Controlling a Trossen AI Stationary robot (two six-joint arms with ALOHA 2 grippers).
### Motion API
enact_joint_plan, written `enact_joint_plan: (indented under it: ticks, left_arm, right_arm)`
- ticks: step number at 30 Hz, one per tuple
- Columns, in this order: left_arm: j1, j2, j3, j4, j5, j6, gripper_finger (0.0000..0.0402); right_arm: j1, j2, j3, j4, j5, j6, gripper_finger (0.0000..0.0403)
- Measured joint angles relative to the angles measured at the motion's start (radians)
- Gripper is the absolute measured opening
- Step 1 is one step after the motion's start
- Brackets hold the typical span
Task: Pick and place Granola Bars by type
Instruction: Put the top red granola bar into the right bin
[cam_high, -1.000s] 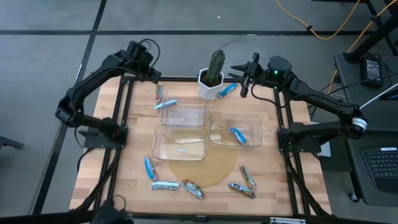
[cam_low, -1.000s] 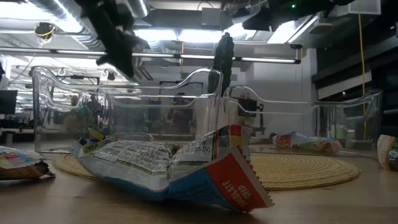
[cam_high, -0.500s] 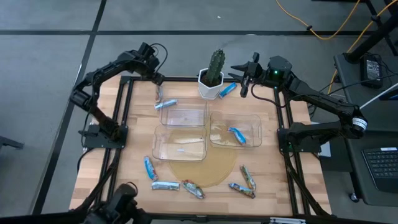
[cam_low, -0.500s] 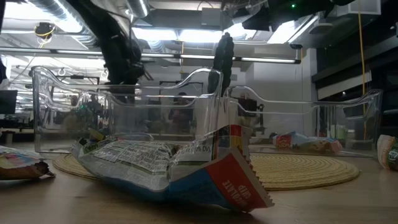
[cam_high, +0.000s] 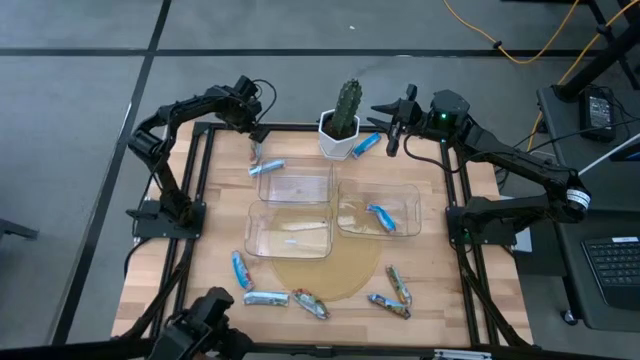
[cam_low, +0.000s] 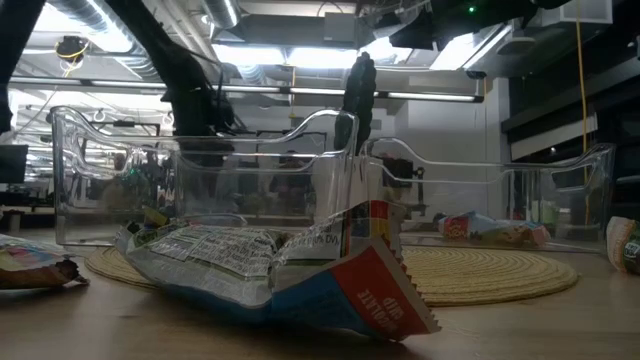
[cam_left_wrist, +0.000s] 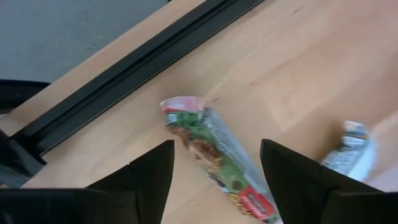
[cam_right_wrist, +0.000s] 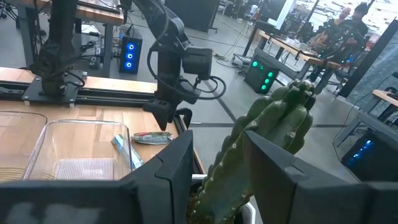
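My left gripper (cam_left_wrist: 216, 152) hangs open over the table's far left corner (cam_high: 256, 138), pointing steeply down. A brownish-green granola bar (cam_left_wrist: 214, 158) lies flat on the wood between and below its fingers, untouched. A silver-blue bar (cam_left_wrist: 349, 148) lies just beside it (cam_high: 267, 167). My right gripper (cam_high: 391, 128) waits open and level at the far edge, next to the cactus (cam_right_wrist: 273, 124), holding nothing. One blue bar (cam_high: 381, 216) lies in the right bin. Another blue bar (cam_high: 366, 144) rests by the pot. Several bars (cam_high: 266, 298) lie along the near edge.
Three clear bins (cam_high: 296, 183) (cam_high: 290, 229) (cam_high: 378, 208) stand mid-table, partly on a round woven mat (cam_high: 325, 268). A potted cactus (cam_high: 345, 120) stands at the far edge. The black frame rail (cam_left_wrist: 124, 81) runs close to the left gripper. Bare wood lies left and right of the bins.
My left gripper has come down toward the far left corner and tipped steeply downward over the brownish-green bar. In the low view its fingers stand wider apart than before. The bars and bins have kept still.
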Motion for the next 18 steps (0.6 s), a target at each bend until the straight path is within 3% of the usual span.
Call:
enact_joint_plan:
  ticks: [18]
  left_arm:
    - [0.0,0.129,0.0,0.002,-0.037,0.041,0.0233]
  right_arm:
    - [0.0,0.0,0.0,0.007,0.0,-0.004,0.0143]
